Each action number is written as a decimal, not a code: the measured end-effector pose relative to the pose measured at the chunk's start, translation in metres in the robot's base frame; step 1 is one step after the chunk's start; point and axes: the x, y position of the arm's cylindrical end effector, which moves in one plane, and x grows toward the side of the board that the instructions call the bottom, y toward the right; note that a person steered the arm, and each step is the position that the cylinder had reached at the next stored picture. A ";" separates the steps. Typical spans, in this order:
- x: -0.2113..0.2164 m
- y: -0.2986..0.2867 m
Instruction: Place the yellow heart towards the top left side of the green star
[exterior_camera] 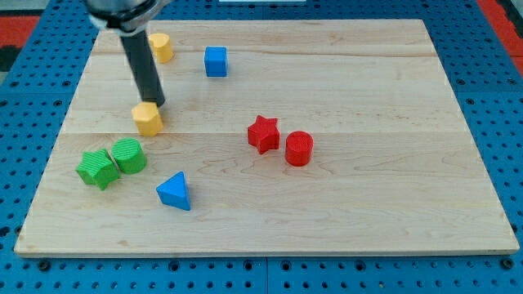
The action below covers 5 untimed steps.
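At the view's upper left of the wooden board (368,204), my tip (155,104) sits at the end of the dark rod; it carries no jaws, so there is nothing to open or close and it grips nothing. Just below the tip, touching it or nearly so, lies a yellow block (148,119), whose shape I cannot make out for certain. Taking that block as the landmark: a 2nd yellow block (161,47) lies well above it, near the board's top edge, partly beside the rod. The blue cube (216,61) is up and to the right of it. The green star (97,168) lies below and to its left, with the green cylinder (129,155) touching the star's right side, almost straight below the landmark. The blue triangle (175,191) is further below, slightly right. The red star (263,134) and red cylinder (299,149) lie well to its right, close together.
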 end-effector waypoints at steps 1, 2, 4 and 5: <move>0.013 -0.004; -0.041 -0.004; -0.103 0.029; -0.133 0.048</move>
